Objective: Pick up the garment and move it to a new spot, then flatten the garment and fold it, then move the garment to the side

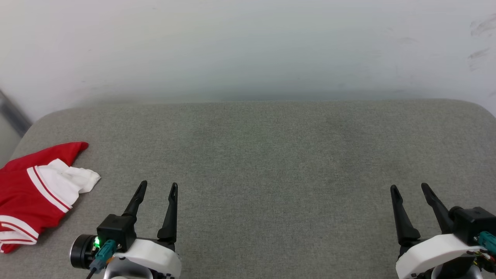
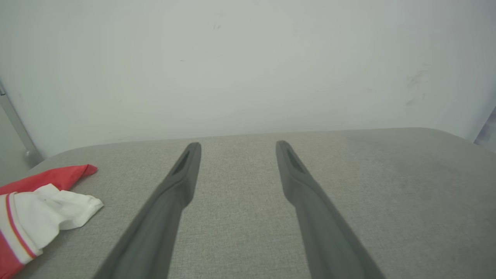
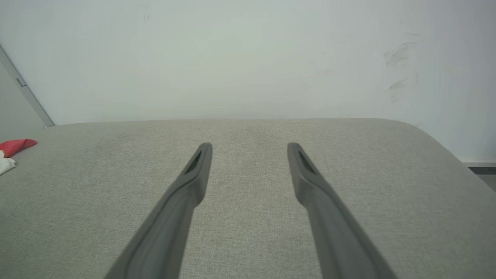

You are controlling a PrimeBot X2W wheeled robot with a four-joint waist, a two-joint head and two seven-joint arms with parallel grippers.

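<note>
The garment [image 1: 23, 193] lies leftmost on the cushion [image 1: 271, 155] — left claw [image 1: 159, 183] near, right claw [image 1: 409, 186] well apart.

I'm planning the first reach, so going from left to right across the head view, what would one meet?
garment, crumpled at the left edge → left tool, open and empty → bare stretch of the grey padded surface → right tool, open and empty

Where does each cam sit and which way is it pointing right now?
Head: on the head, angled forward-down at the grey cushion; left gripper lower left, right gripper lower right, both open.
Left wrist: on left arm, along the left fingers toward the wall.
Right wrist: same on right arm, along the right fingers.
Shared: all three catch the garment at left.
</note>
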